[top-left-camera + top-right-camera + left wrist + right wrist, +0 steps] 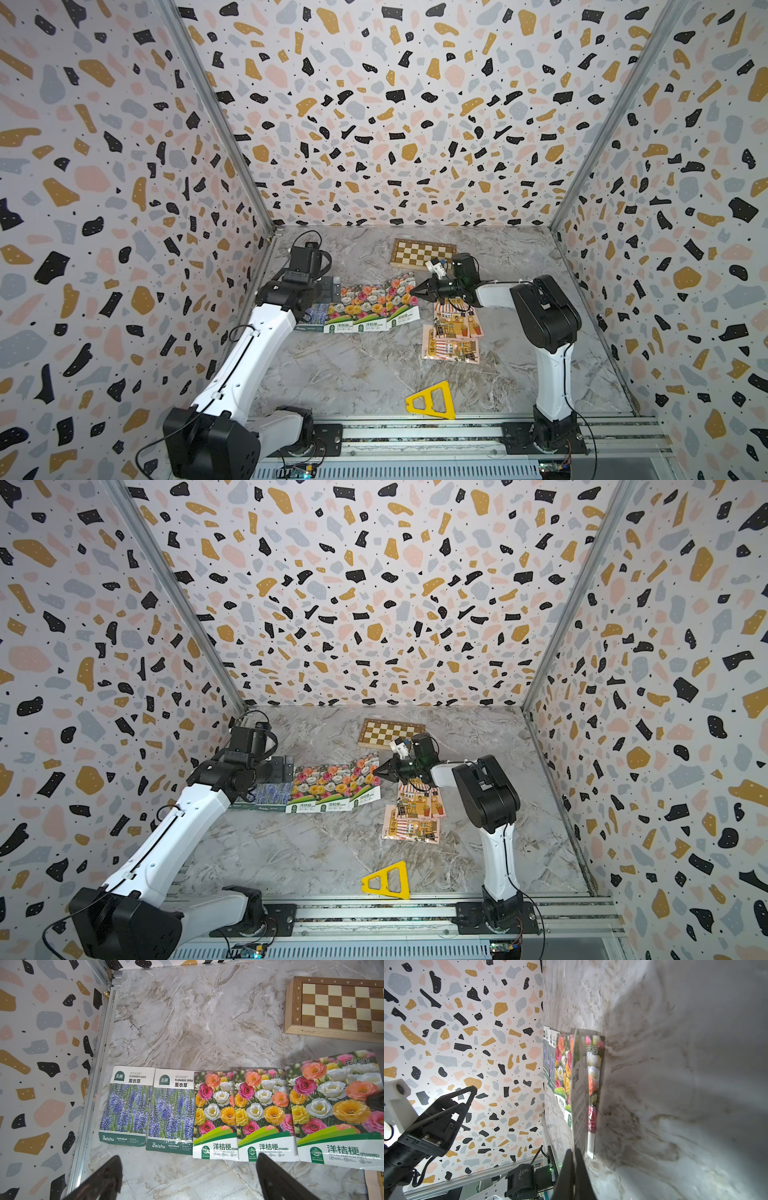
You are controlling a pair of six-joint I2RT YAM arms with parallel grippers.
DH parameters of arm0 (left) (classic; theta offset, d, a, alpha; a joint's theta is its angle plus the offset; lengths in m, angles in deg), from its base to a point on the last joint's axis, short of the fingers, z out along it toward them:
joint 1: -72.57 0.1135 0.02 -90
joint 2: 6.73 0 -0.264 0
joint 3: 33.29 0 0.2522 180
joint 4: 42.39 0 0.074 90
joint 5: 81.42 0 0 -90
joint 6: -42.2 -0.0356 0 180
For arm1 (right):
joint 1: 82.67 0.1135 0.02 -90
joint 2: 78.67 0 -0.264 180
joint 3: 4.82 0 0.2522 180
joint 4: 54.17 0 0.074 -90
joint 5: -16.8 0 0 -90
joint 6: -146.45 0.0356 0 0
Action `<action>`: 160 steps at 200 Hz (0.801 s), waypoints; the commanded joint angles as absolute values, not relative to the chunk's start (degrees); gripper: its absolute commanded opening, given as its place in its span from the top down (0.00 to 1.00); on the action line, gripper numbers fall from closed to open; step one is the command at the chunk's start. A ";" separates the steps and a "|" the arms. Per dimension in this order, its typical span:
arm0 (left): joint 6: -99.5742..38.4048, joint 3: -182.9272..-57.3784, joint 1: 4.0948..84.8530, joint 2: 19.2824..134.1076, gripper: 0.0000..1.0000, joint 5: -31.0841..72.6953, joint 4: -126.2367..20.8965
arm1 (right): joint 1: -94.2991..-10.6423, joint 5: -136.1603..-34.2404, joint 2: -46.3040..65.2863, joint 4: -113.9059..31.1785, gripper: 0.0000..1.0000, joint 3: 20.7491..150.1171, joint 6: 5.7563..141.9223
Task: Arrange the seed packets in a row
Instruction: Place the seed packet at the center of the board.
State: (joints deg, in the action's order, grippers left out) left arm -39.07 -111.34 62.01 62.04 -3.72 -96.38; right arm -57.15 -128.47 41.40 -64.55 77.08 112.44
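Two purple lavender seed packets [126, 1105] [171, 1109] and three multicoloured flower packets [215, 1113] lie side by side in a row, slightly overlapping. My left gripper [189, 1178] hangs open over the table just in front of the row, holding nothing. My right gripper [413, 292] is shut on the right edge of the rightmost flower packet [579, 1088], which is tilted up off the table with its white back showing. Three pink shop packets [455, 324] [451, 349] lie in a loose overlapping pile under and in front of the right arm.
A wooden chessboard [422, 252] lies at the back, just behind the right gripper. A yellow plastic triangle [432, 401] rests near the front rail. The left wall's metal edge [97, 1084] runs close beside the leftmost lavender packet.
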 commanded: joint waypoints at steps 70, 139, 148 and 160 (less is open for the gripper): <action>-39.02 -111.13 62.38 61.97 0.01 -2.62 -95.42 | -56.92 -129.31 42.81 -64.27 0.91 77.81 112.92; -39.00 -111.12 62.49 62.00 0.01 -2.53 -95.39 | -58.17 -121.52 39.30 -53.92 0.34 77.23 107.19; -39.01 -111.10 62.53 61.99 0.01 -2.49 -95.38 | -58.41 -120.65 38.47 -52.80 0.31 77.20 106.45; -39.01 -111.12 62.54 61.95 0.01 -2.46 -95.43 | -58.59 -119.41 37.34 -51.04 0.28 77.46 105.23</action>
